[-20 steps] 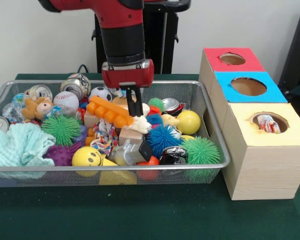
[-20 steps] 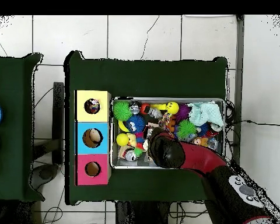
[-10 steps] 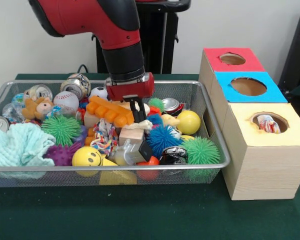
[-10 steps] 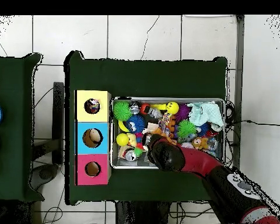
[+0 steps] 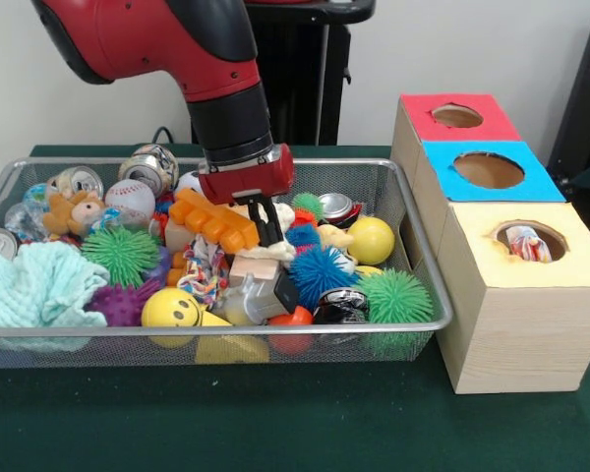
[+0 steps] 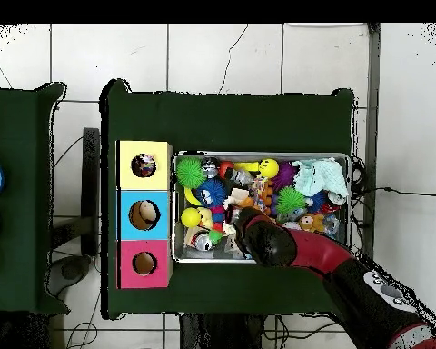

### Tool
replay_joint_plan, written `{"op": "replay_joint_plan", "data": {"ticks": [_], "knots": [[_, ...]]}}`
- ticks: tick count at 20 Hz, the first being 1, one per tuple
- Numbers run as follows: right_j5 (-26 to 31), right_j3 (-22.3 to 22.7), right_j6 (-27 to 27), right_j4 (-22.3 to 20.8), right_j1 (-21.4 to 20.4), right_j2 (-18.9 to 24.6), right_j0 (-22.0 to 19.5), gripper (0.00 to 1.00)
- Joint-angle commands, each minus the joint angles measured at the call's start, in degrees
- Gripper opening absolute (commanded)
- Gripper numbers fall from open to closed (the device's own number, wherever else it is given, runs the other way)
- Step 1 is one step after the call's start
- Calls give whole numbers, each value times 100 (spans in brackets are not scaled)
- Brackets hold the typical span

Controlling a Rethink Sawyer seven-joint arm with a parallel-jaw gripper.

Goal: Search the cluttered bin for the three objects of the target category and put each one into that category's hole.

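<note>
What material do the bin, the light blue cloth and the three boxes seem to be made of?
Bin: fine metal mesh, silvery, see-through. Cloth: soft knitted or fuzzy fabric, judging by its nubby folds. Boxes: pale wood, grain visible, tops likely coloured felt or paper.

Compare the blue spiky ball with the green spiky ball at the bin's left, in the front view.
The blue spiky ball sits in the right part of the bin, just right of the gripper; the green spiky ball sits further left, beside the pale teal cloth. The blue one is partly hidden behind a dark block, while the green one shows almost whole. Both are round, bristly and similar in size.
</note>
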Motion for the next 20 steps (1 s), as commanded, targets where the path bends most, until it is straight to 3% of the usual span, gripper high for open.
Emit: {"op": "replay_joint_plan", "data": {"ticks": [1,5,9,12,15,20], "knots": [[276,-471,-229,-486,706,184,-252,0],[281,-304,46,-381,431,164,-109,0],[573,427,494,73,-741,335,183,0],[1369,330,376,208,-1563,-113,678,0],[1733,99,212,73,-1682,-455,909,0],[2138,128,118,134,-1964,-331,823,0]]}}
